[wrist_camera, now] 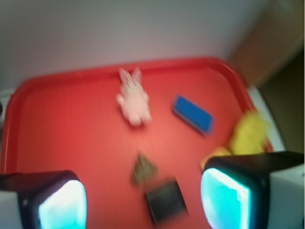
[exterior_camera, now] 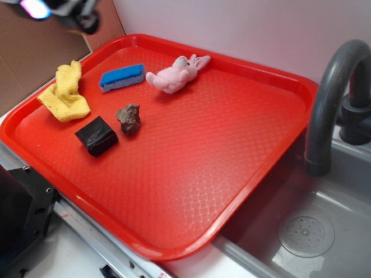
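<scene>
Red tray (exterior_camera: 203, 150), yellow cloth (exterior_camera: 65, 92), blue sponge (exterior_camera: 122, 77), pink bunny (exterior_camera: 174, 75), black block (exterior_camera: 96, 135).

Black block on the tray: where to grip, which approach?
Best bet: grip the black block across its two flat opposite side faces, straight down from above. It lies flat on the red tray with its sides exposed. Turn the open tool so neither finger lands on the brown rock close beside it.

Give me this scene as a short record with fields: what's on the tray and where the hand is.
Surface: red tray beside a sink and faucet
On tray: yellow cloth, blue sponge, pink toy rabbit, brown lump, black block
Hand: open, raised above the tray, holding nothing
Nearest hand: black block, brown lump
</scene>
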### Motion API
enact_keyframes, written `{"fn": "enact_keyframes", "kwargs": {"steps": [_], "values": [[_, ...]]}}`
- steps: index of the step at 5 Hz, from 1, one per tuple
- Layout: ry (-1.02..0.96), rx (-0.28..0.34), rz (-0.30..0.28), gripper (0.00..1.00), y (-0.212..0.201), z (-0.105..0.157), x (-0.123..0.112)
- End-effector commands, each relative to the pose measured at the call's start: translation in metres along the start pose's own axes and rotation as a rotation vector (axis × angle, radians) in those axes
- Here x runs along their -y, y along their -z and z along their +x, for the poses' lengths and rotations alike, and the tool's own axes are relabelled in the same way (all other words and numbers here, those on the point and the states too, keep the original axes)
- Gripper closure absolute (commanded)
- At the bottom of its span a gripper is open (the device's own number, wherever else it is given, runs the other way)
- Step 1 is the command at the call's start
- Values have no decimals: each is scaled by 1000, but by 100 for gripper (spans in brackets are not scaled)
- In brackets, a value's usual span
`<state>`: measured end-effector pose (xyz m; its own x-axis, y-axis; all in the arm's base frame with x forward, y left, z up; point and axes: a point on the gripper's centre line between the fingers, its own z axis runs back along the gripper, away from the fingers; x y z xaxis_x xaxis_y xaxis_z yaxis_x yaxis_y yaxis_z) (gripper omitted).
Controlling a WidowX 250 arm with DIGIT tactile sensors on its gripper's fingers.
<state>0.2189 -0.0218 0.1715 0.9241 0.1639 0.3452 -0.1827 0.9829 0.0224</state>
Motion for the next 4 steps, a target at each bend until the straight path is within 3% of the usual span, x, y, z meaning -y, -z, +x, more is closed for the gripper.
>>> {"fn": "enact_keyframes", "kwargs": {"steps": [1, 4], "values": [[41, 48, -22, 0, 56, 48, 4], [115, -65, 29, 0, 132, 60, 15]]}}
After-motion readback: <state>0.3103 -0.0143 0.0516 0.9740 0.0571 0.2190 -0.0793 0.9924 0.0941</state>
